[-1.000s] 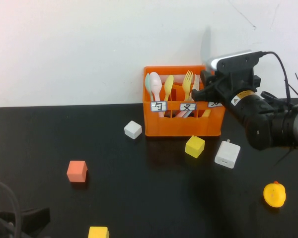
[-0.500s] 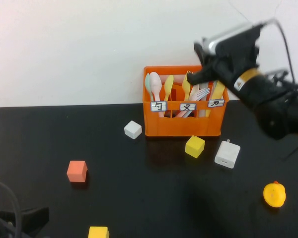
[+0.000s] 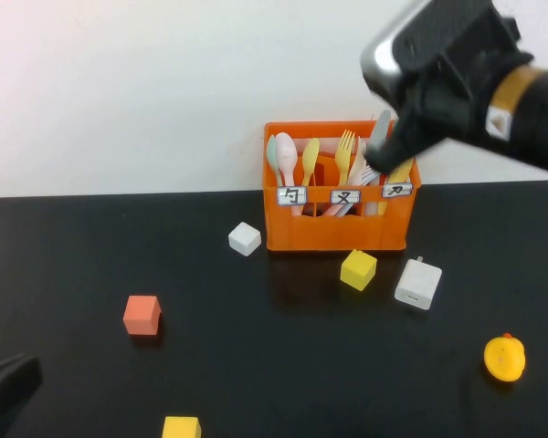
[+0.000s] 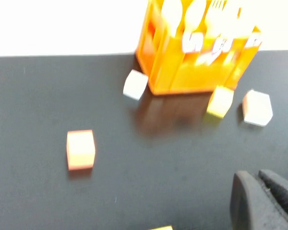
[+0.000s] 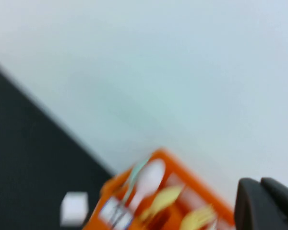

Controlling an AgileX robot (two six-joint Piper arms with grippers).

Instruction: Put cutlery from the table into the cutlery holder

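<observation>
Partly hidden, both knives stand behind the closed right claw (image 3: 384,151).

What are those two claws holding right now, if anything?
Nothing. The right gripper is shut and empty above the orange cutlery holder. The left gripper, high over the table, is shut and empty too.

The cutlery holder (image 3: 338,214) – a small bright orange crate with slotted sides and three white labels on its front rim – stands upright at the far edge of the glossy black worktop (image 3: 91,255), just below the closed right pincer (image 3: 381,151) and well away from the closed left pincer (image 4: 264,201). In its compartment nearest the right pincer, a pale yellow knife (image 3: 400,172) stands tilted and a light grey knife (image 3: 382,128) rises above the rim, close beside that pincer.
</observation>
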